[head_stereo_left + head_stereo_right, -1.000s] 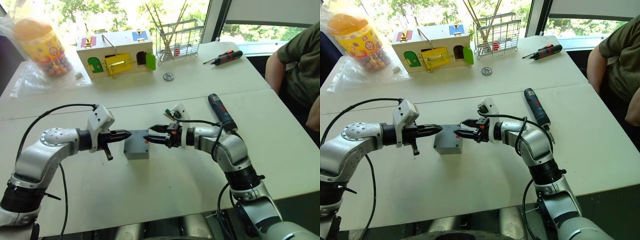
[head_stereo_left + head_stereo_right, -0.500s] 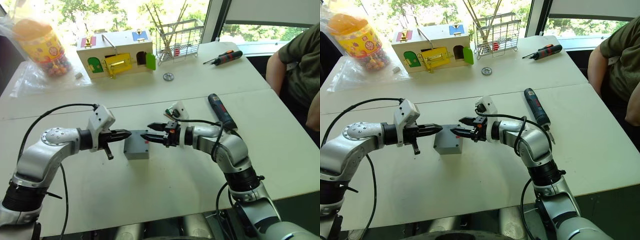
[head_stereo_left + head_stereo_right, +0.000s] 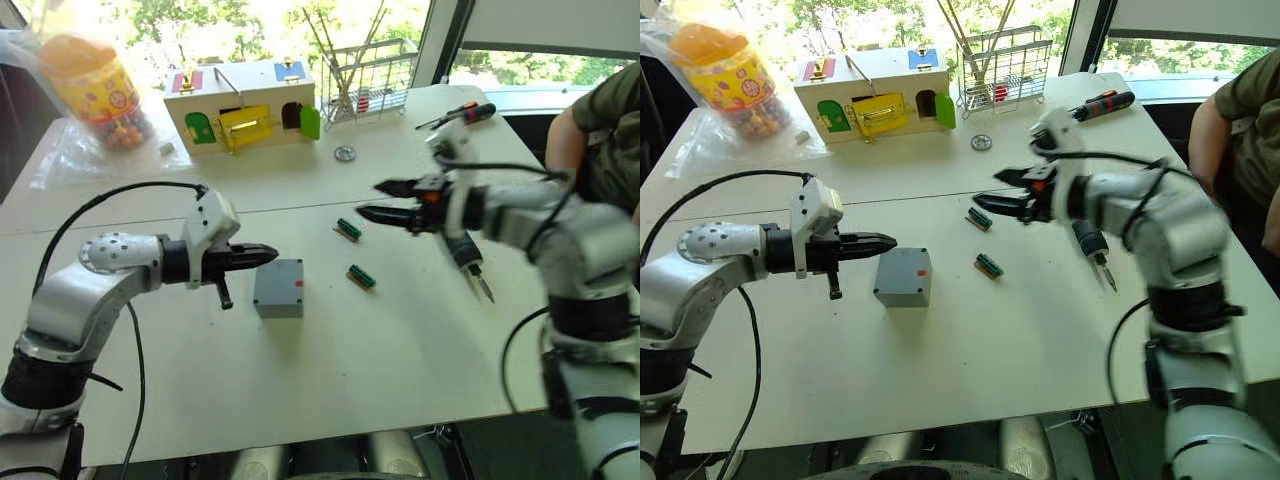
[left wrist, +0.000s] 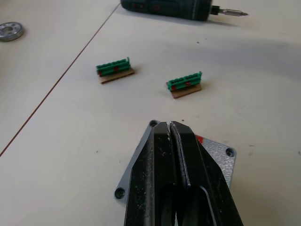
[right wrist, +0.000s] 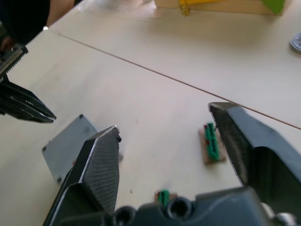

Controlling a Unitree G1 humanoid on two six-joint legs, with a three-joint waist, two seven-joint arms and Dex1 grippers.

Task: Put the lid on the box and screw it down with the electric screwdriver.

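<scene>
the left gripper (image 3: pixel 268 255) has its black fingers (image 4: pixel 181 155) clenched together into one narrow wedge, holding nothing. its tip hangs just beside the box (image 3: pixel 279 288), above that box's far edge, and i cannot tell whether it touches.

the right gripper (image 3: pixel 388 200) is raised well apart from the box, its ridged dark fingers (image 5: pixel 101 160) spread wide and empty.

the box is a small square of matte grey plastic sitting near the middle of the pale bench (image 3: pixel 330 370). the lid (image 4: pixel 214 157) is already on top of it, a flat grey plate with small round screw holes at the corners, and a red mark shows on the box's side.

the electric screwdriver (image 3: pixel 1092 248), a thick dark cylinder with a short metal bit, lies on the bench under the right arm, untouched.

between box and screwdriver lie two small green terminal blocks (image 4: pixel 115 71), ribbed, each on a brown base.

at the far side of the bench stand a wooden box with coloured doors (image 3: pixel 240 105) and a wire rack (image 3: pixel 365 75).
</scene>
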